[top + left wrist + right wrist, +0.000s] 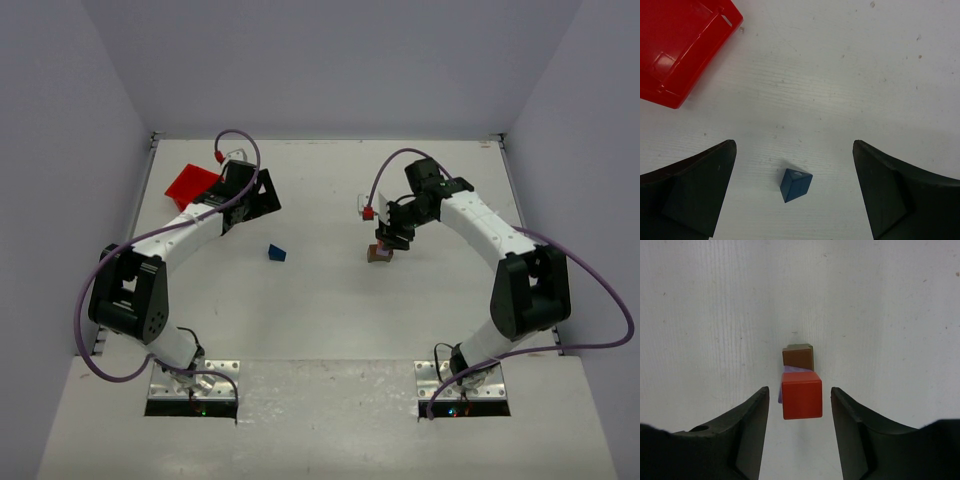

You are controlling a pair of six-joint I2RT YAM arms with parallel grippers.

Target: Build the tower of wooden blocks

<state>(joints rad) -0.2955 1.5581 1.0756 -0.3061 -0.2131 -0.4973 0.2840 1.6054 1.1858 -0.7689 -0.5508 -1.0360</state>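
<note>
White tabletop (330, 320) with pale grey walls on three sides framed the work. The right gripper (799, 390) hung over the wood block tower, its fingers parted, with a strip of bare table showing on each side of the orange-red block (801, 402) that sat between them; neither pad touched it. Under that block a sliver of the lilac block (779, 390) showed, and just beyond the fingertips the brown block (798, 357) was visible, so the layers looked offset rather than squarely stacked. The left gripper (794, 145) was spread fully wide, the dark blue wedge (795, 184) lying on the table below its raised fingers, touching neither. The red bin (680, 50) lay beyond its left finger.

The chief risk seemed to be at the tower: a sideways drift of the right fingers on lifting could clip the orange-red block and topple the offset layers. The wedge's sloped faces might also squirt it out of a pinch.
</note>
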